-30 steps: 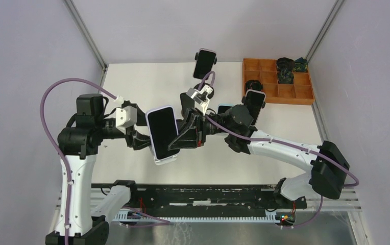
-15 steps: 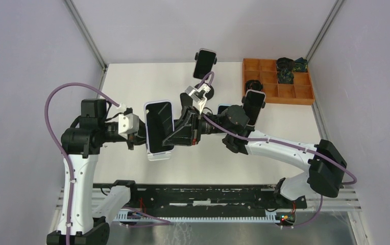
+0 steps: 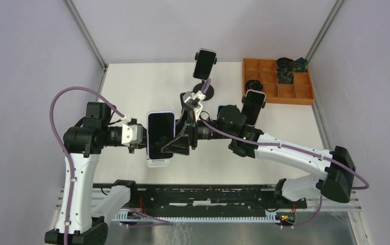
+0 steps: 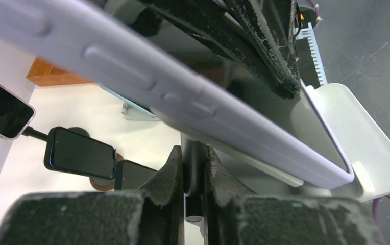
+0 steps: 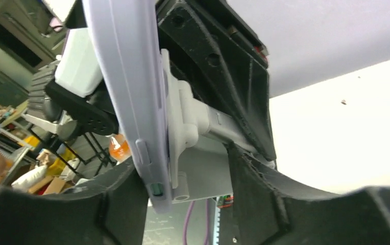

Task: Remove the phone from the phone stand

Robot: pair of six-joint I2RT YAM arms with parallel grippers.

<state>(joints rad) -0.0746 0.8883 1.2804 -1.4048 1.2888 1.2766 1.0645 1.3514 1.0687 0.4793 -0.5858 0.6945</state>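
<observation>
- Phone [image 3: 161, 135] sits in the stand [image 4: 371, 153], held up off the table [image 3: 131, 87] between the two arms, screen up. Its long axis runs near-to-far and its near end rests on the stand's lip.
- Left gripper [image 4: 194, 168] is behind the phone, fingers [image 4: 170, 173] pinched on the stand's stem. It holds the stand and does not touch the phone.
- Right gripper [image 5: 190, 204] comes in from the phone's right side. Its fingers [image 5: 257, 178] are spread and straddle the phone edge-on, one on the screen side and one behind the stand's back plate. There is a gap on both sides, so no grip yet.
- Key relation: the phone lies between the right fingers, thin axis across the gap. The right arm is the one placed to take it.
- Judgement: closing here may clamp the back plate along with the phone. The rear finger likely needs to get between the two, or the phone must slide up off the lip.
- Pose: the left forearm is level and points right. The right arm reaches left across the table's middle, wrist pointing left.
</observation>
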